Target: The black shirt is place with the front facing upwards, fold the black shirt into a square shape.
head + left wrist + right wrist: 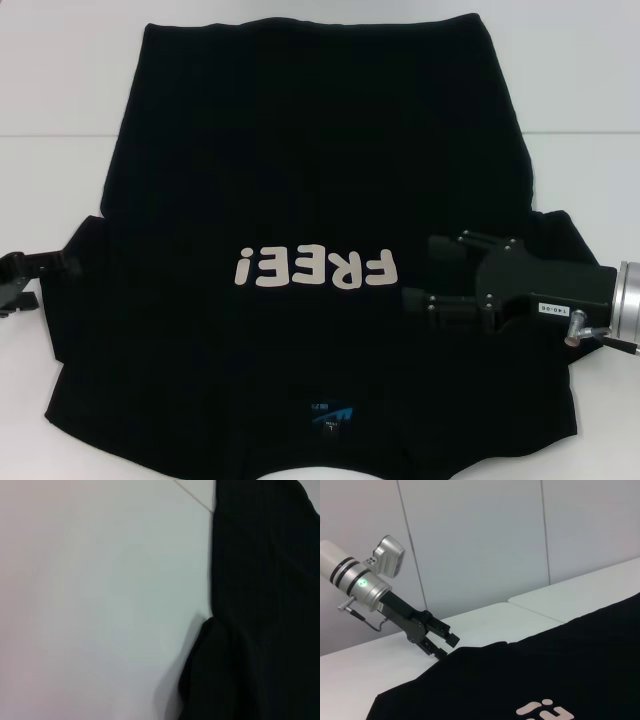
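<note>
A black shirt [310, 200] is lying flat and unfolded across the white counter [60, 90], filling mid-frame, while the right gripper [415, 272] is hovering at right with fingers spread and the left gripper [45, 265], apparently open, is touching the left sleeve.

Black shirt [300, 180] flat on white table [60, 90]

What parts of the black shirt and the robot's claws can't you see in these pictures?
- The black shirt: its collar end is cut off by the head view's bottom edge.
- The blue neck label: its print is too small to read in the head view.
- The left claw: partly cut off at the head view's left edge.
- The right claw: the cloth beneath it is hidden.
</note>
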`<state>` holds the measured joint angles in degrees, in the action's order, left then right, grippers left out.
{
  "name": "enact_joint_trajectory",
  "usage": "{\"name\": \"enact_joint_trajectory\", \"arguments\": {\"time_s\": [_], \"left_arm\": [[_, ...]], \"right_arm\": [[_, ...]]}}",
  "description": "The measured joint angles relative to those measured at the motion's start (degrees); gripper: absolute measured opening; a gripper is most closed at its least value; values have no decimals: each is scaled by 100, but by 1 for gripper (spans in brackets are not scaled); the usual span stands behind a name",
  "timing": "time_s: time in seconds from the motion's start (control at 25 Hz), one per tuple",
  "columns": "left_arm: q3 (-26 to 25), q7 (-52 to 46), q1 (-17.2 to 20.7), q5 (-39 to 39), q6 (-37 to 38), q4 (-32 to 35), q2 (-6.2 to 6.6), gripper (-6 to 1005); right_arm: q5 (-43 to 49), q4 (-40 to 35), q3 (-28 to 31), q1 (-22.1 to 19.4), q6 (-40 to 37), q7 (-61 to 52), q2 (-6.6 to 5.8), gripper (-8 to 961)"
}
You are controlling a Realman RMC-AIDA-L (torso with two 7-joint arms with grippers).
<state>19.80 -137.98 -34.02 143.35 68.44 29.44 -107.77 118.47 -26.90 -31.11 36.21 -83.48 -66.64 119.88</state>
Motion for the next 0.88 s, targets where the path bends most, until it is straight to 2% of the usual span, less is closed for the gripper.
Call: {"name": "enact_joint_trajectory", "arguments": {"time_s": [0.88], "left_arm": [[-2,71,-62,-31,83,-9,-116,836]], "right_arm": [[0,-3,0,0,-102,-7,0,916]]}}
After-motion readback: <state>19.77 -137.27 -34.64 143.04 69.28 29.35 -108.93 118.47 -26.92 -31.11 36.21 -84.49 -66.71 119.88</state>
